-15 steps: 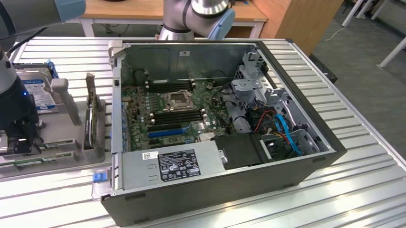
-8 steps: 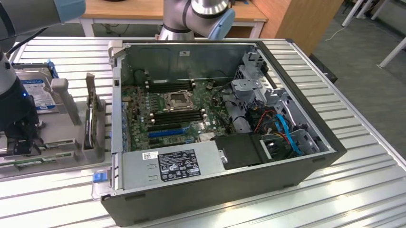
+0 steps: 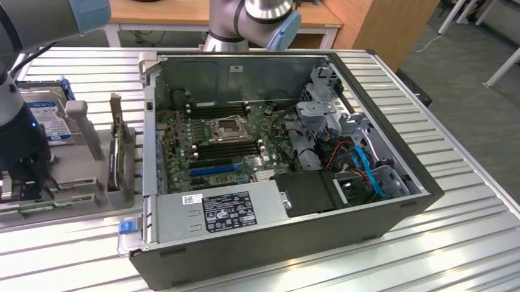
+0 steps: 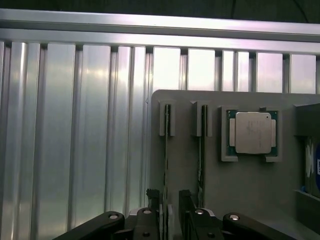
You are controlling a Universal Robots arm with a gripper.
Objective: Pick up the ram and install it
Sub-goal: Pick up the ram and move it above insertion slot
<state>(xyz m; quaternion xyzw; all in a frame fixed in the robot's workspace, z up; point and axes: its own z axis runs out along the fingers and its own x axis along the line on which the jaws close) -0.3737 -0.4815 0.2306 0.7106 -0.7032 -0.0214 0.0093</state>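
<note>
Over gray holder [image 4: 250,190], fingers [image 4: 154,200] apart astride ram [image 4: 166,150] (on edge, lengthwise in slot)

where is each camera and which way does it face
Exterior view: high up, looking down at the open pc case on the table; the arm shows at the exterior view's left edge.
Wrist view: on the wrist, looking down past the open tool at ram in the holder.
Shared: holder, table.

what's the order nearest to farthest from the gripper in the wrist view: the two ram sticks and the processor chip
1. ram, on edge between the open fingers of the gripper
2. second ram stick, in the neighbouring slot
3. processor chip, flat in its recess, past both sticks
</note>
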